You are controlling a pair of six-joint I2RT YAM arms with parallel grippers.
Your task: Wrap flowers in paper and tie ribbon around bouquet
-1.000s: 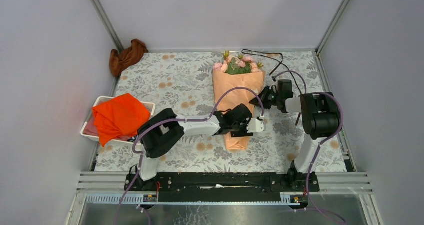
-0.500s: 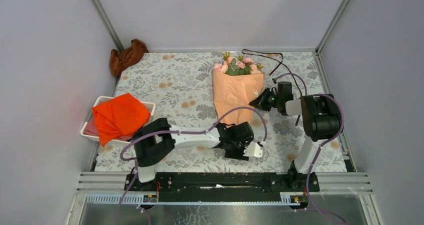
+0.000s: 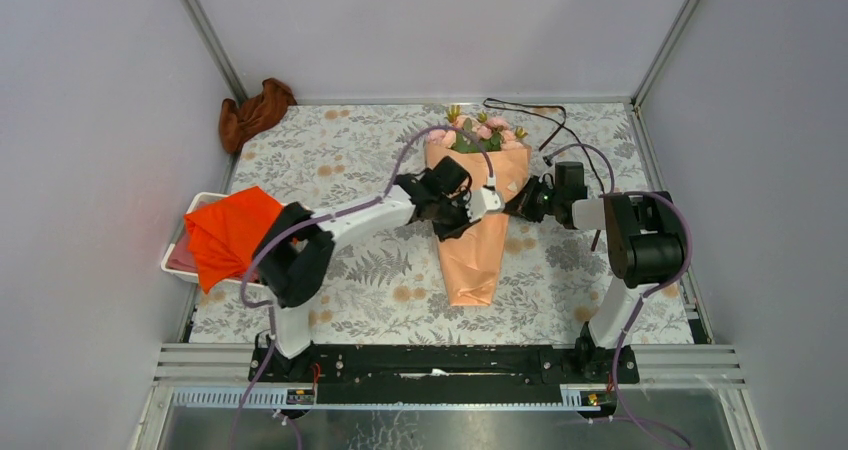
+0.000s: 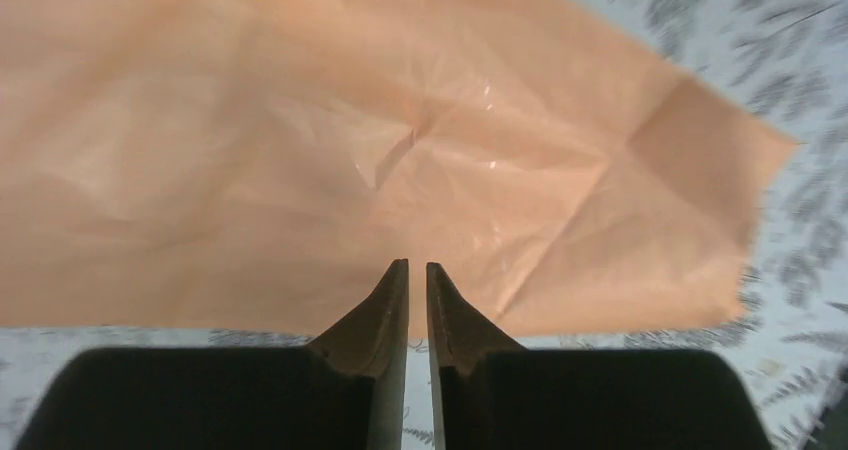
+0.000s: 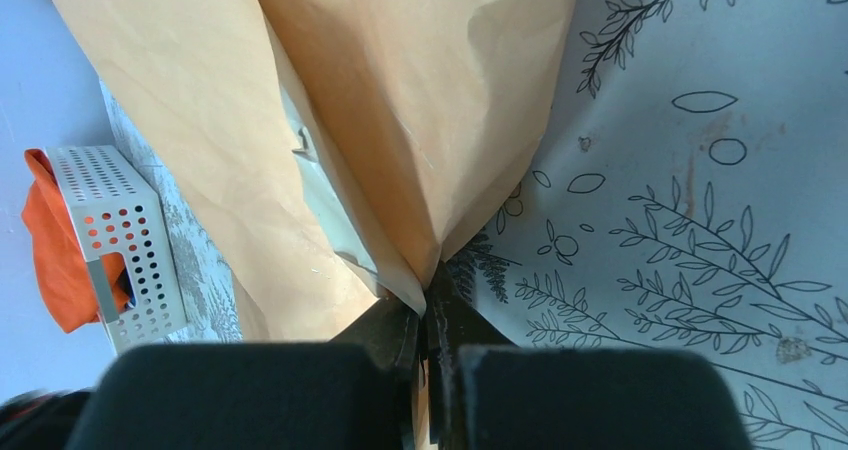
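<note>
The bouquet lies along the middle of the table, pink flowers [image 3: 478,130] at the far end and the peach paper [image 3: 472,255] cone narrowing toward me. My left gripper [image 3: 448,225] hovers over the cone's upper half; in the left wrist view its jaws [image 4: 417,268] are all but shut with nothing in the thin slit, creased paper [image 4: 300,140] spread beyond them. My right gripper [image 3: 522,202] is shut on the paper's right edge, a fold pinched between its tips [image 5: 428,295]. The thin dark ribbon [image 3: 530,116] lies loose behind the bouquet at the back right.
A white perforated basket [image 3: 205,202] at the left edge holds a bright orange cloth [image 3: 235,232]; the right wrist view shows it too [image 5: 110,240]. A brown cloth [image 3: 255,110] is bunched in the back left corner. Grey walls close in the table.
My left arm swung down past the cone's narrow end, then up to its upper half, its jaws closing on the way. My right gripper has kept its pinch on the paper's edge.
</note>
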